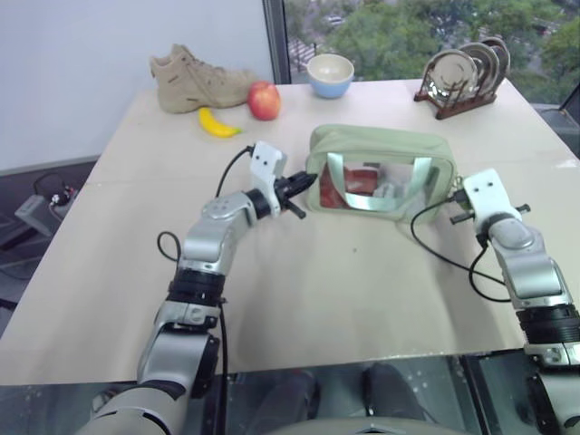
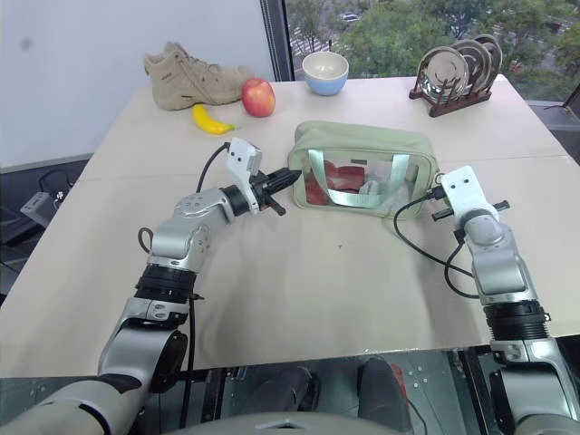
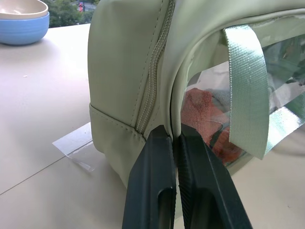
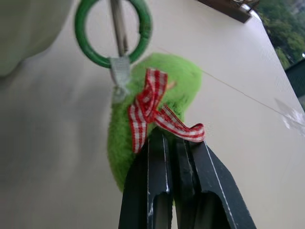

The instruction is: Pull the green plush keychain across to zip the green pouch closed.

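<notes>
The green pouch (image 1: 381, 149) stands upright in the middle of the table, clear window and pale strap toward me, with red and white contents inside. My left gripper (image 3: 174, 131) is shut on the seam at the pouch's left end, beside the zipper (image 3: 155, 81). At the pouch's right end, my right gripper (image 4: 174, 136) is shut on the green plush keychain (image 4: 124, 143). The keychain is fuzzy lime green with a red-and-white checked bow (image 4: 152, 107) and hangs from a green ring (image 4: 95, 57). From the head views the right wrist (image 1: 485, 195) hides the keychain.
At the back of the table are a tan boot (image 1: 195, 82), a banana (image 1: 217, 124), an apple (image 1: 264, 100), a blue bowl (image 1: 330, 74) and a rack of plates (image 1: 462, 77). Black cables hang by both wrists. Bare tabletop (image 1: 362, 290) lies in front of the pouch.
</notes>
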